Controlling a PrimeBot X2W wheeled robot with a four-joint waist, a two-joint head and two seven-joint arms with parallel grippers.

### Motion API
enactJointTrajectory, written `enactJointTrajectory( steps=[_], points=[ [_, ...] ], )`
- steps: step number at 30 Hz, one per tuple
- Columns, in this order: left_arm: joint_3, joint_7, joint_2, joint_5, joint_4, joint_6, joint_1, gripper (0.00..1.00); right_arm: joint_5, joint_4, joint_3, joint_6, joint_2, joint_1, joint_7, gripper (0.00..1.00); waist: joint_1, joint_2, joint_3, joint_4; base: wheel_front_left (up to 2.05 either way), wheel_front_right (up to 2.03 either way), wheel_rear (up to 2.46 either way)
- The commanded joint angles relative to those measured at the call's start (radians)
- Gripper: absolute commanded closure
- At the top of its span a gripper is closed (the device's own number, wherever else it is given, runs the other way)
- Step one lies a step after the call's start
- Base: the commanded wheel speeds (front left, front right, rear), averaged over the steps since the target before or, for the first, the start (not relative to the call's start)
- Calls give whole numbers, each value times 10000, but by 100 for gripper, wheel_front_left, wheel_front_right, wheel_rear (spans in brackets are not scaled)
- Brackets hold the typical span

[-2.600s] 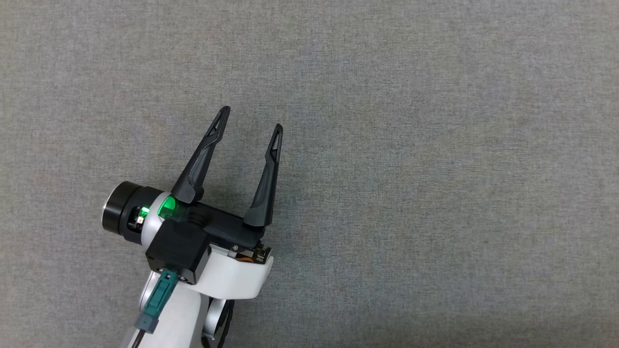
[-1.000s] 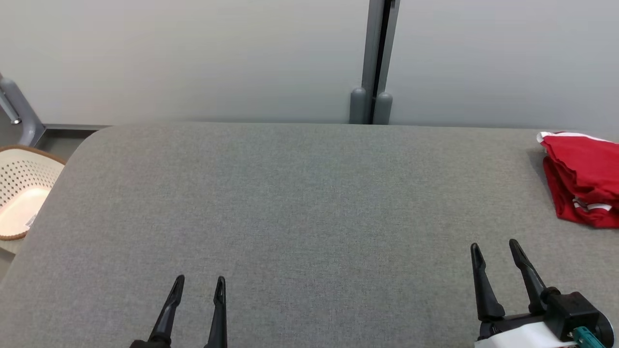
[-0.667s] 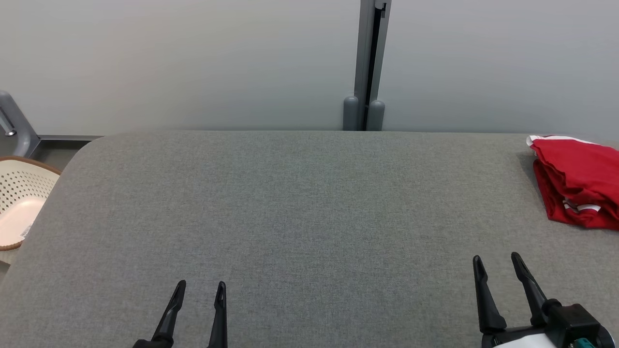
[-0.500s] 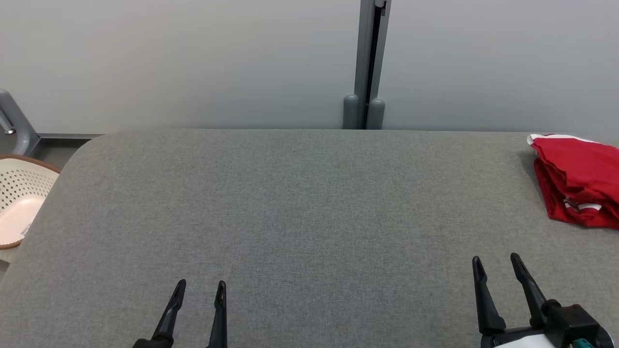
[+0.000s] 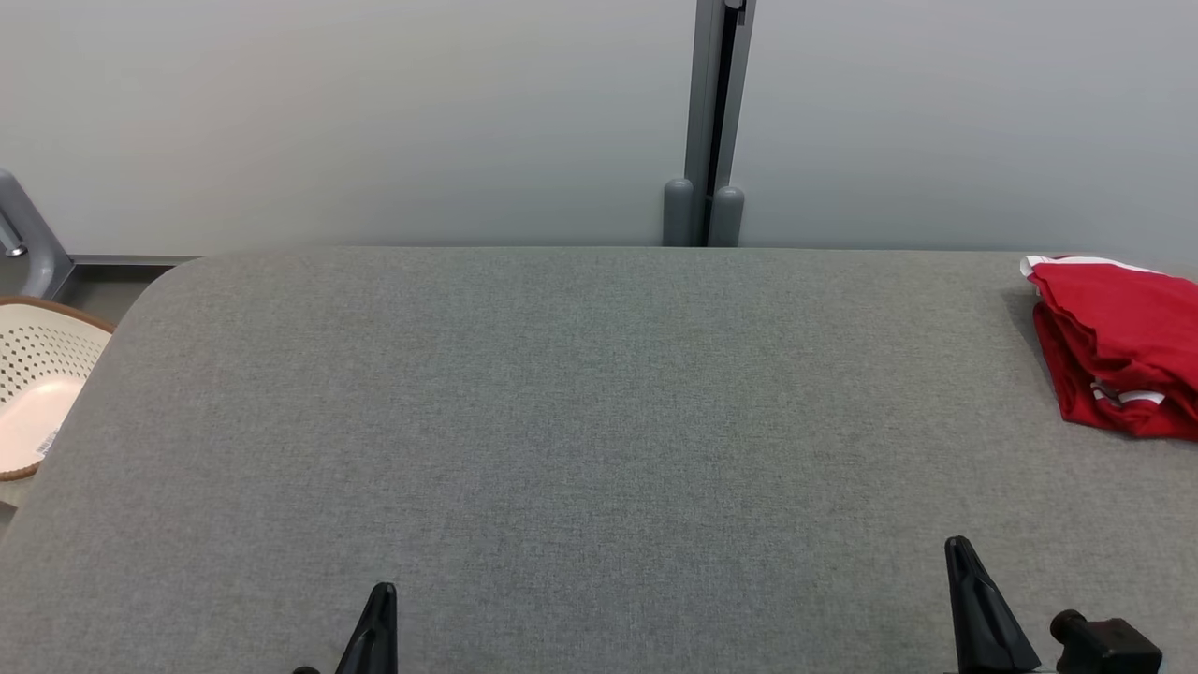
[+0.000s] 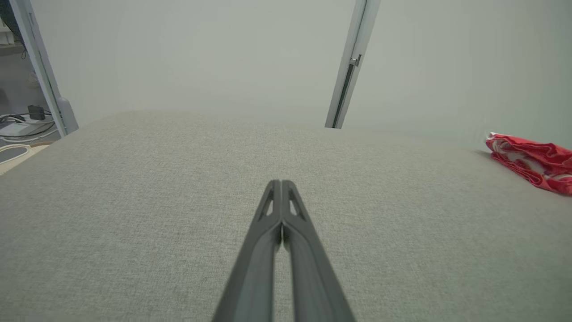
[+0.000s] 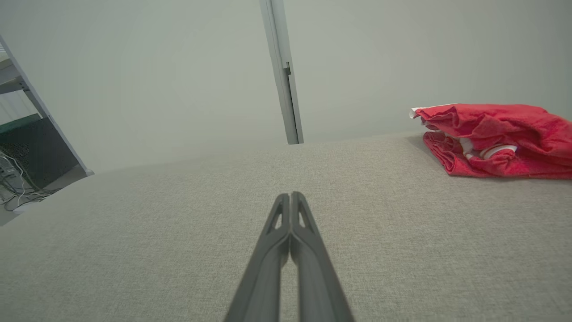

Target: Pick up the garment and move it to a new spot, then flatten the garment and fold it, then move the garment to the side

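At the near edge of the grey table (image 5: 599, 393), the left gripper (image 6: 281, 183) and the right gripper (image 7: 290, 195) were both clenched, holding nothing. The red garment (image 5: 1114, 346) lay bunched at the table's far right corner. A basket (image 5: 37, 374) stood beyond the table's left side.

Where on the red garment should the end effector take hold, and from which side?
Probably the stacked folds on the red garment's edge facing the table's middle: layers lie open there. Approach from that side with the right end effector, the closer one; it is shut, so open first.
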Motion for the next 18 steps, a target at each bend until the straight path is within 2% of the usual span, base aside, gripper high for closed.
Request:
enactJointTrajectory(
  steps=[1, 18],
  points=[
    [86, 35, 62, -407, -135, -55, -233, 100, 411, -165, -63, -1, -48, -240, 85, 100, 0, -1, 2, -6, 0, 0, 0],
    [461, 637, 253, -3644, 284, -486, -979, 100, 3597, -172, -355, -4, -143, -683, 781, 100, 0, -1, 62, -100, 0, 0, 0]
  ],
)
